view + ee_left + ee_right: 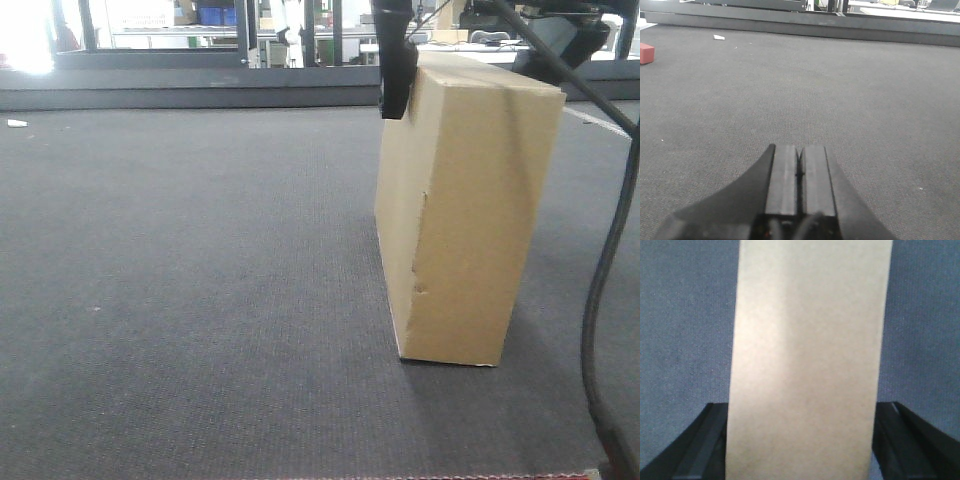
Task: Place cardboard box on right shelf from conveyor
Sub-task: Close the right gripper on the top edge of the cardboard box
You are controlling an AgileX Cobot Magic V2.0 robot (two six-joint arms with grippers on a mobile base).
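On the conveyor (200, 300), the upright cardboard box (460, 220) is straddled, seemingly gripped, by the right hand (800, 410); the left hand (800, 150) is closed, empty.

You have the conveyor (200, 250) carrying everything here: a broad, flat, dark grey belt with a fine woven texture. The cardboard box (460, 220) stands upright on it on a narrow edge, right of centre, with a dented crease (420, 245) along its near corner. Far off to your left, a small white scrap (16, 123) lies on the belt. In the left wrist view, a red block (646, 53) sits near that scrap.
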